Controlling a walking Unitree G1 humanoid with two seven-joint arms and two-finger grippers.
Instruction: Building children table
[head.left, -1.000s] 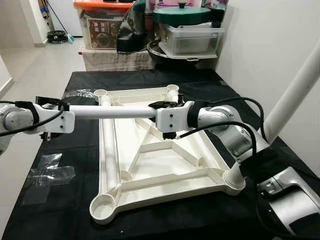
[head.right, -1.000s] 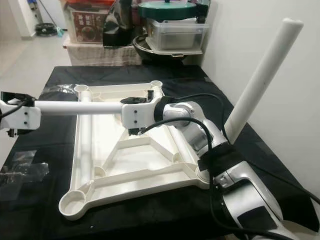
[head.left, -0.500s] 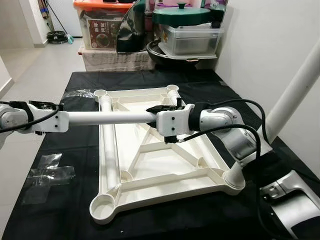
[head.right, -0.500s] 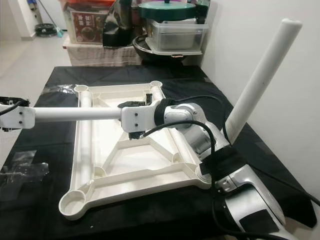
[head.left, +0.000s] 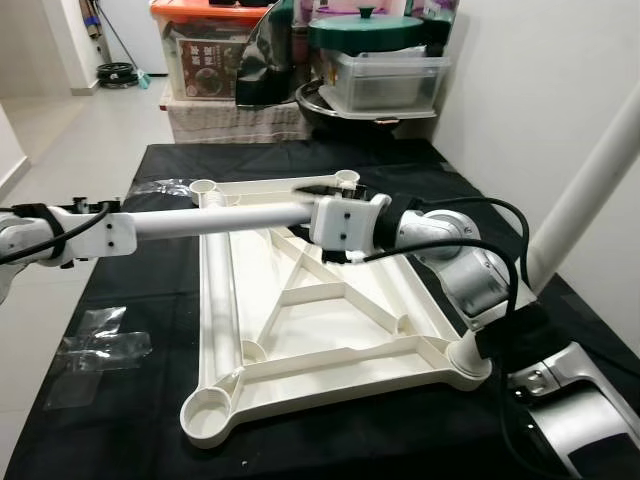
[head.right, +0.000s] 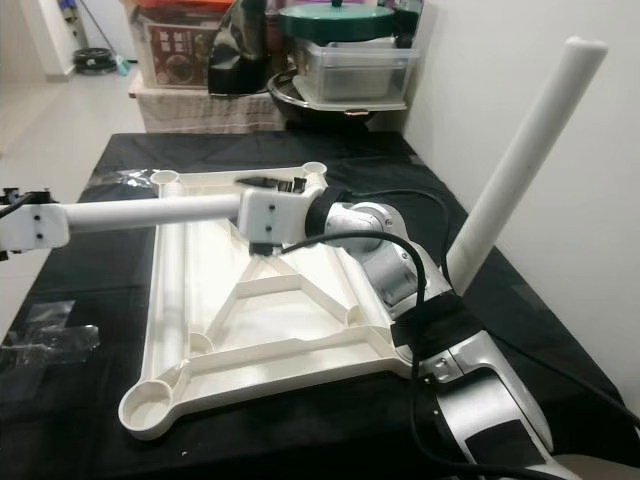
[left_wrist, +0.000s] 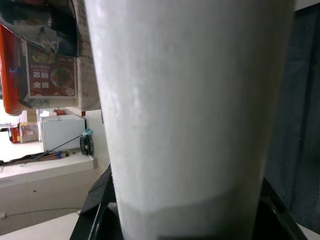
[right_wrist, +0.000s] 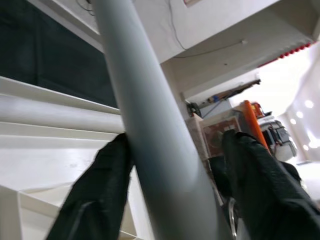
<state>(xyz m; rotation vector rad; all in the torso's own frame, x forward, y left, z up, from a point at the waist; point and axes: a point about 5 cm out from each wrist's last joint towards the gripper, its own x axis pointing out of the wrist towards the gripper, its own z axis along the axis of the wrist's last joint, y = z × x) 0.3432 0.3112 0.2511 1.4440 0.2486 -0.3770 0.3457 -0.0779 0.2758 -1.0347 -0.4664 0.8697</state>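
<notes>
**Table leg held crosswise over the upturned top**

A black-covered work table (head.left: 90, 400) stands against a white wall, with storage boxes and a green-lidded pot (head.left: 365, 30) piled behind it. On the cloth lies the white plastic tabletop (head.left: 330, 330), underside up, ribs and corner sockets exposed. One leg (head.right: 520, 160) already stands in the near right corner socket, rising at a slant toward the wall. Another leg (head.left: 215, 290) lies flat along the tabletop's left side.

The loose leg (head.left: 215, 220) being handled hangs level above the far half of the tabletop. The left gripper (head.left: 85, 232) holds its outer end, out past the table's left edge; in the left wrist view the tube sits squarely between the black fingers. The right gripper (head.left: 335, 215) is open round the other end, black fingers (right_wrist: 100, 195) on either side of the tube, close to the far right socket (head.left: 346, 178).

The risk, as I judge it, lies in tipping this leg upright: two arms share one rigid tube, so uneven motion could twist it out of a grip or drag an end across the ribs and shift the tabletop. A slanted entry could also jam it at the socket mouth.

The orange-lidded box (head.left: 205, 55) carries a printed label with a food picture; its large Chinese lettering can be made out in the left wrist view.
</notes>
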